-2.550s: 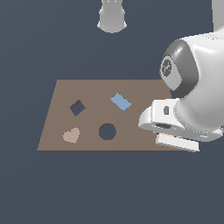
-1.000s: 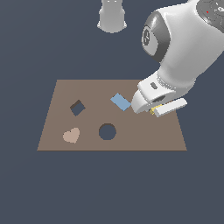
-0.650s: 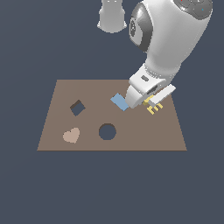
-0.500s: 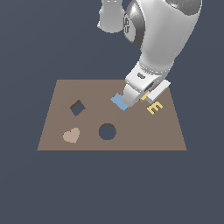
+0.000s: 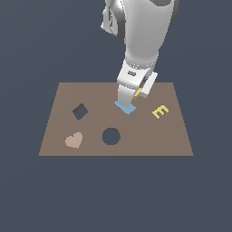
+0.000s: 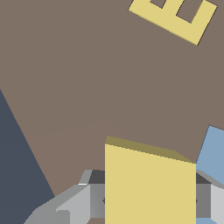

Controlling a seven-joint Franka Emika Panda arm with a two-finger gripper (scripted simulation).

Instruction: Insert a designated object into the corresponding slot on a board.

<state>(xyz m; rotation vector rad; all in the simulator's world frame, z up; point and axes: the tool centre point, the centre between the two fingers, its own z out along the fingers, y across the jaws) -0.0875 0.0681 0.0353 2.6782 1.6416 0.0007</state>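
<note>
gripper point(image 5: 130, 96): clamping the yellow diamond block point(image 6: 149, 186); in the wrist view the block is sitting squarely between the two grey fingers point(image 6: 70, 205), one on each flat side, part of it sticking out past the tips.
block location: hanging in the air over the board point(image 5: 54, 113), just above the blue rectangle point(image 5: 127, 108); only a yellow sliver is showing in the exterior view.
why held so: probably being carried clear of the surface so it is not dragging over the other pieces.
slot point(image 5: 80, 111): dark diamond cut-out, lying well apart from the blue rectangle toward the exterior view's left, empty.
blue rectangle role: lying flat, partly hidden by the gripper.
other pieces: yellow letter E point(image 5: 159, 111) lying on the far side of the blue rectangle from the slot; round hole point(image 5: 111, 136) and tan heart point(image 5: 74, 140) nearer the board's front edge.
progress: judging the insert not yet done.
</note>
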